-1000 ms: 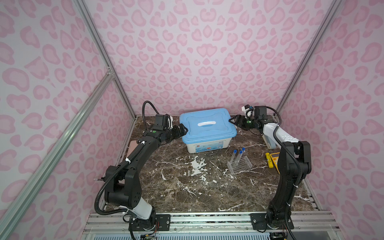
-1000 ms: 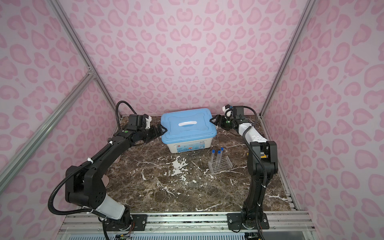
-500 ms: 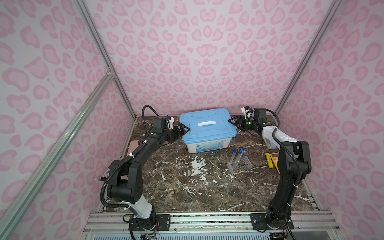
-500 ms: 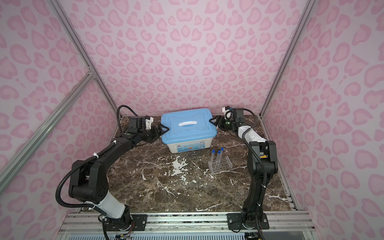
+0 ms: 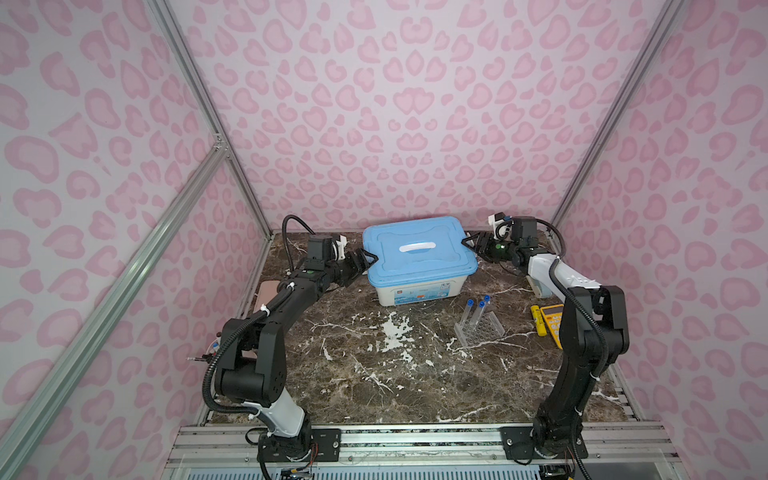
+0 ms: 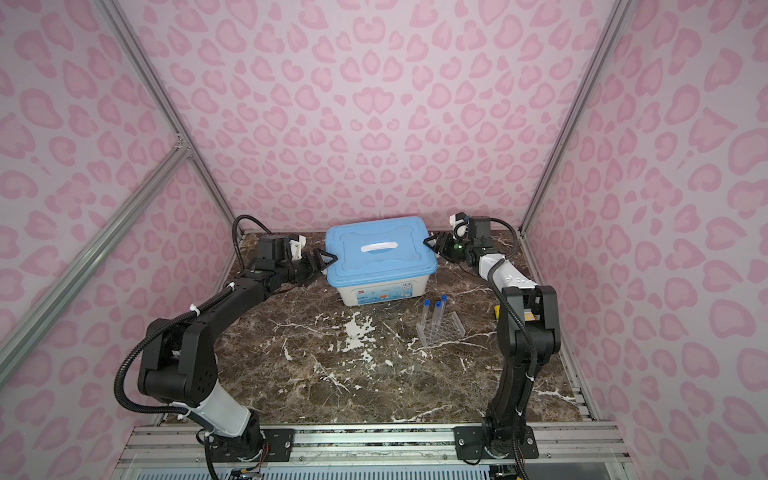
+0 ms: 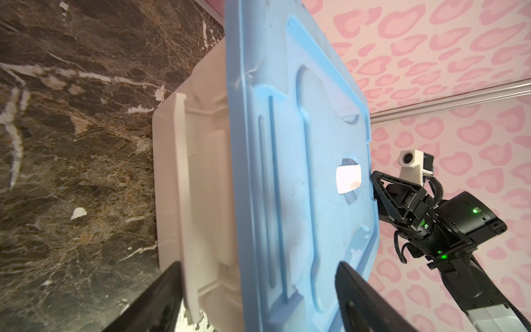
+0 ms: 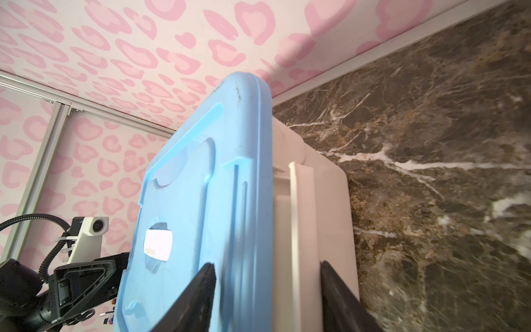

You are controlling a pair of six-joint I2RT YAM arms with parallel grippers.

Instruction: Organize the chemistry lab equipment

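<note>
It was a robot test booth: pink heart-print walls (image 5: 415, 104) on aluminium framing (image 5: 124, 274) enclosed a marble desk (image 5: 374, 374), with robot arms (image 5: 257, 345) bolted to a rail (image 5: 415, 440) at the frame's bottom.

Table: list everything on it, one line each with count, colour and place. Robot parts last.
box: one, white, back centre of the table
lid: one, blue with a white handle, on the box
tubes: three, clear with blue caps, standing in the rack
rack: one, clear, in front of the box's right end
calculator: one, yellow, right edge, partly behind the right arm
marker: one, yellow, beside the calculator
flat thing: one, pink, left edge, mostly hidden by the left arm
left gripper: one, black, jaws astride the lid's left edge
right gripper: one, black, jaws astride the lid's right edge
</note>
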